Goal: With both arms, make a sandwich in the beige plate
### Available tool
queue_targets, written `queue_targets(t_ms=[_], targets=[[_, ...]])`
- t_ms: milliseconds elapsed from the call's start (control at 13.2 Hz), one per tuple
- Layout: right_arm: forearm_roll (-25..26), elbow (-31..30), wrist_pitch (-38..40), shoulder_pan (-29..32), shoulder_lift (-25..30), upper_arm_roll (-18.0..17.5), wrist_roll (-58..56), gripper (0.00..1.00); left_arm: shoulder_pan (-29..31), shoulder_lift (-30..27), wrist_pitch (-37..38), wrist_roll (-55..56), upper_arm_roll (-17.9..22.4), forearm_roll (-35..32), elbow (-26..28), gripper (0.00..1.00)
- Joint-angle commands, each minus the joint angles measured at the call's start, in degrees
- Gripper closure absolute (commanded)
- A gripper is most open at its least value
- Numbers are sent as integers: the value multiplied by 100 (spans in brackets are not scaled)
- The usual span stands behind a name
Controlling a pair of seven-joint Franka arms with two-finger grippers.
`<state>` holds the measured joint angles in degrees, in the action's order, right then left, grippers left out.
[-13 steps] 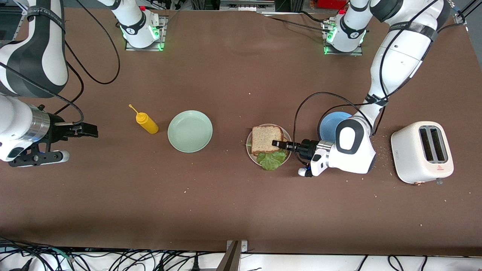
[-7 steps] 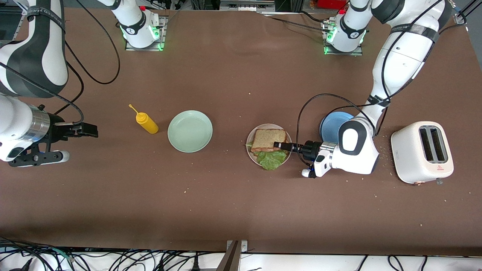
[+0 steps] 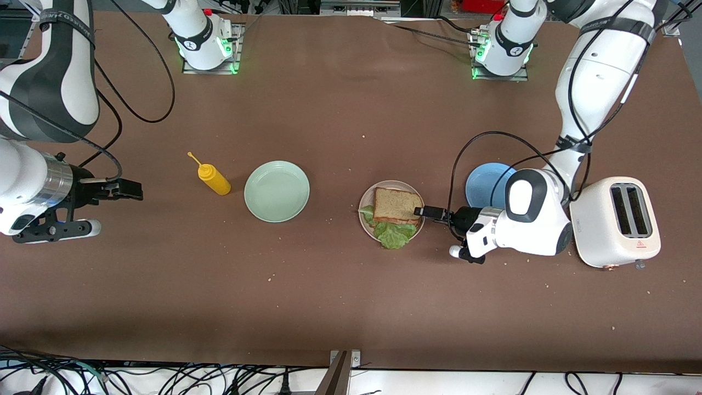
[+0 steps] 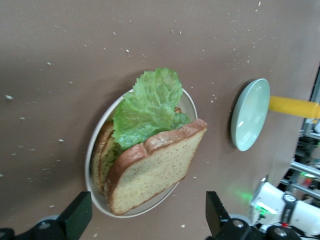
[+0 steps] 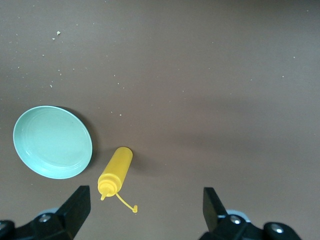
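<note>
**Sandwich stacked, left claw let go**

Sandwich [image 3: 396, 211] sits on beige plate [image 3: 364, 219], frame centre. Left claw [image 3: 426, 211] released, fingers spread at the plate's rim. Right claw [image 3: 122, 189] open, idle at frame's left edge. Assembly looks done; next, withdraw clear without nudging bread. Lower slice mostly hidden under lettuce [image 4: 148, 107].

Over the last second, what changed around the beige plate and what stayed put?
The left gripper let go of the top bread slice, which dropped flat onto the lettuce, completing the sandwich on the beige plate. Now open, it has drawn back toward the blue plate. The right gripper, open, waits unmoved; mint-green plate, yellow bottle and toaster stayed.
</note>
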<state>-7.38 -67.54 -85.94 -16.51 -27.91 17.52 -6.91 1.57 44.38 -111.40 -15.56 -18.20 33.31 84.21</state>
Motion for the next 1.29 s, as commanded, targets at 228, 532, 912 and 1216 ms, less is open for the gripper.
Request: queue_targets(t_ms=[228, 532, 912, 1216], targets=[[-115, -31, 69, 34, 58, -11, 31, 0, 71, -877, 653, 307, 53, -1676, 78, 0], [-115, -31, 69, 34, 58, -11, 40, 0, 395, -1615, 1286, 493, 71, -2757, 61, 0], [-115, -31, 69, 34, 58, -11, 40, 0, 818, -2442, 1454, 519, 123, -3337, -106, 0], [-115, -31, 69, 25, 66, -20, 23, 0, 819, -2908, 1744, 537, 71, -3849, -115, 0]])
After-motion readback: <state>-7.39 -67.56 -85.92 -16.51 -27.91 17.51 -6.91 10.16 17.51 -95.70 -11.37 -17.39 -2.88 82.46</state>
